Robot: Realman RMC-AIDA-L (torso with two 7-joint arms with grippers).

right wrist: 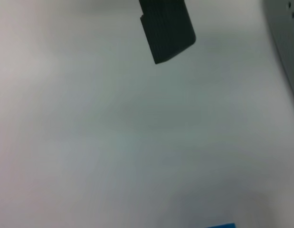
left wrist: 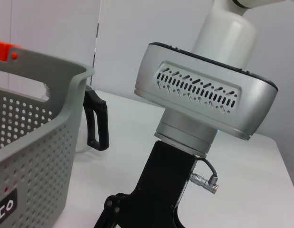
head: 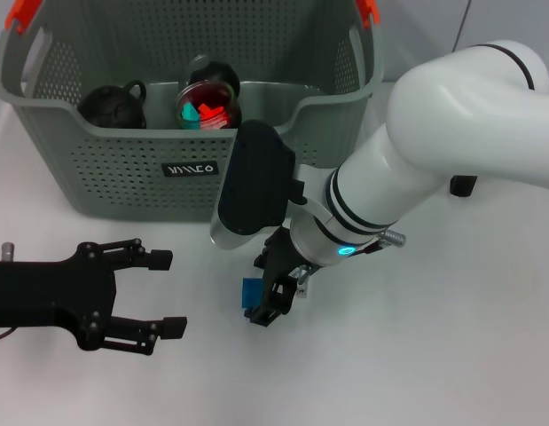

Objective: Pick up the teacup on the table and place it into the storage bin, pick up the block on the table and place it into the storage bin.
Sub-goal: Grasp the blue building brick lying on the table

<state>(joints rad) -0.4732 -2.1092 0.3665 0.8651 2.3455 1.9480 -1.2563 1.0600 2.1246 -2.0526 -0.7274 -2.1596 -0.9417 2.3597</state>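
Note:
A small blue block (head: 251,290) lies on the white table in front of the storage bin (head: 123,169); only its edge (right wrist: 222,225) shows in the right wrist view. My right gripper (head: 278,297) is down at the table right beside the block, open. One dark finger (right wrist: 166,29) stands well away from the block. A clear teacup with a black handle (left wrist: 97,121) stands on the table past the bin's corner (left wrist: 37,156). The head view shows only a black bit of it (head: 463,185) behind the right arm. My left gripper (head: 159,293) hovers open and empty at the lower left.
Inside the bin lie a round black pot (head: 114,106) and a clear cup holding red and green pieces (head: 208,106). The bulky right forearm (head: 416,169) reaches across the table's right side. The right arm's wrist housing (left wrist: 203,95) fills much of the left wrist view.

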